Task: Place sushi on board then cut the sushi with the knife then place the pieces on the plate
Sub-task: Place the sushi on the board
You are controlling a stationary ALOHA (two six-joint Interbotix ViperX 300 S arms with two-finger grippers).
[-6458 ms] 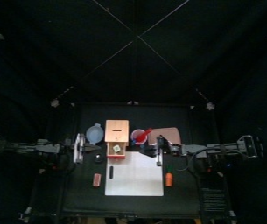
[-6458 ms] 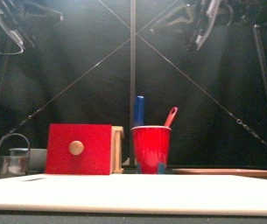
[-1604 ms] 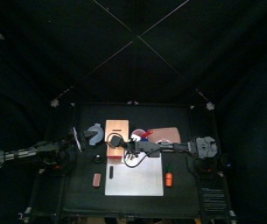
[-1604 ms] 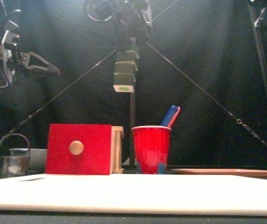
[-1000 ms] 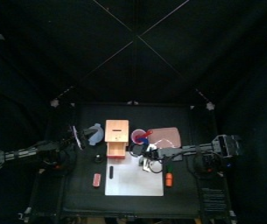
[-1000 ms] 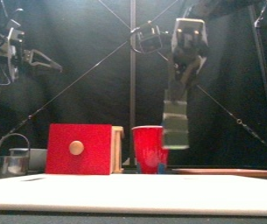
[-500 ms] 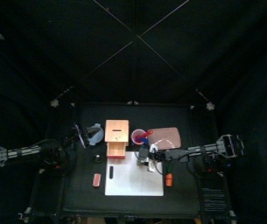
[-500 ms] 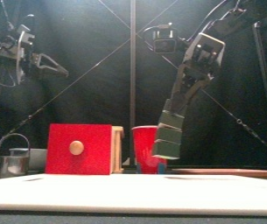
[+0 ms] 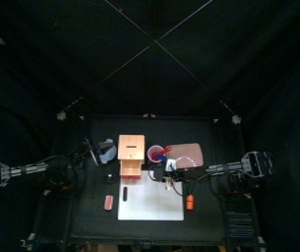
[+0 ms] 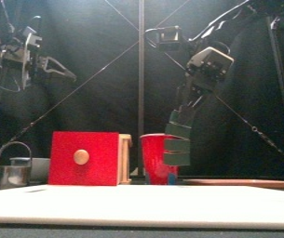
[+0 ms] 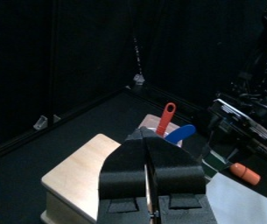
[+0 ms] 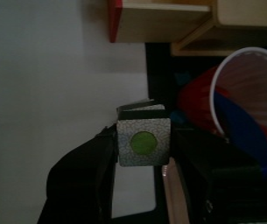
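Observation:
The dark green sushi roll (image 10: 178,144) hangs in the air just right of the red cup (image 10: 156,156), above the white board (image 10: 142,206). My right gripper (image 12: 144,156) is shut on the roll, whose pale green end (image 12: 144,142) shows between the jaws. In the top view this gripper (image 9: 167,171) sits at the board's (image 9: 152,194) back edge. A blue knife (image 11: 180,133) and a red knife (image 11: 167,118) stand in the cup. The pink tray (image 9: 187,153) lies right of the cup. My left gripper (image 11: 150,171) is shut and holds nothing, raised above the wooden box (image 11: 83,179).
The box with its red drawer front (image 10: 85,158) stands left of the cup. A metal cutter (image 10: 14,171) sits at the far left, and a blue-grey bowl (image 9: 106,151) lies behind it. A pink toy and an orange toy lie on either side of the board.
My right gripper has brought the sushi roll down from high above the table to just beside the red cup. The left arm has come down a little and in toward the middle.

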